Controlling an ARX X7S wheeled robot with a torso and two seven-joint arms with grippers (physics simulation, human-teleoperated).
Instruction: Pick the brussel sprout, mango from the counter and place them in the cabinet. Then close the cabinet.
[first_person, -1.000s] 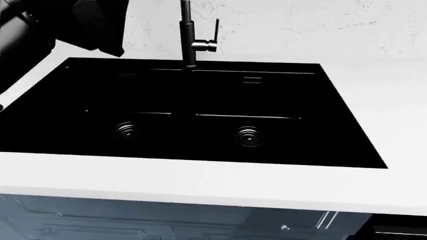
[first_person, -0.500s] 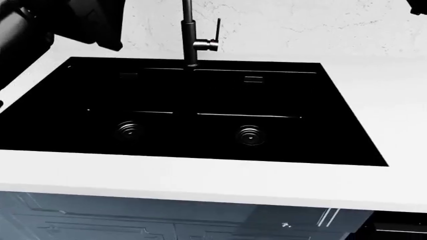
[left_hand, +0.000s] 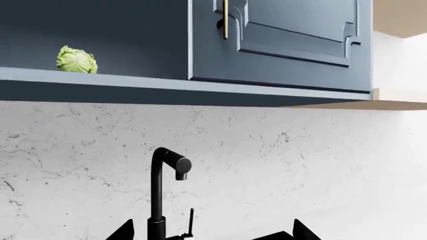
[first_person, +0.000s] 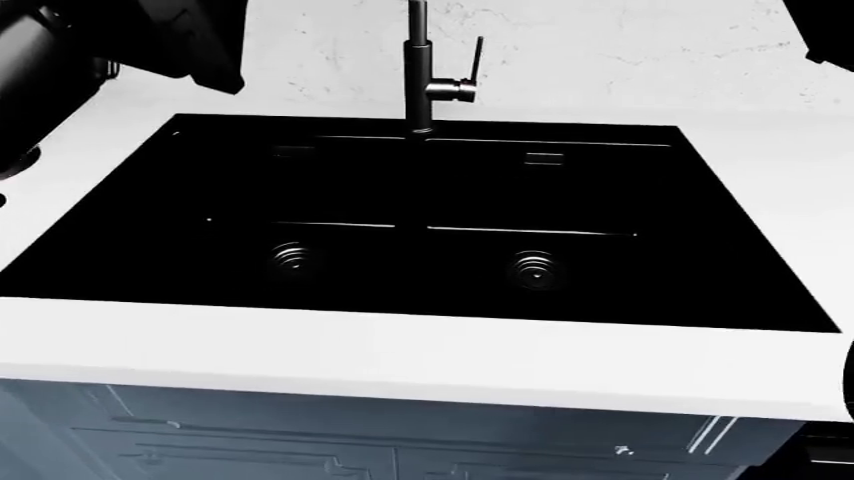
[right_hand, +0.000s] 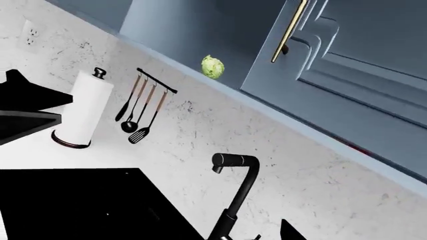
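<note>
The sprout (left_hand: 77, 60) sits on the open cabinet's bottom shelf (left_hand: 100, 77), near its front edge, just beside the closed door (left_hand: 287, 35) with its brass handle (left_hand: 225, 19). The mango shows in no view. Below, the black faucet (left_hand: 160, 192) rises against the marbled wall (left_hand: 300, 165) behind the double sink (first_person: 414, 220) set in the white counter (first_person: 400, 355). A paper towel roll (right_hand: 81, 110) and hanging utensils (right_hand: 140, 112) stand further along the wall. Only dark finger tips show for the left gripper (left_hand: 213, 232), set wide apart and holding nothing; whether the right gripper (right_hand: 291, 231) is spread or pressed together, I cannot tell.
</note>
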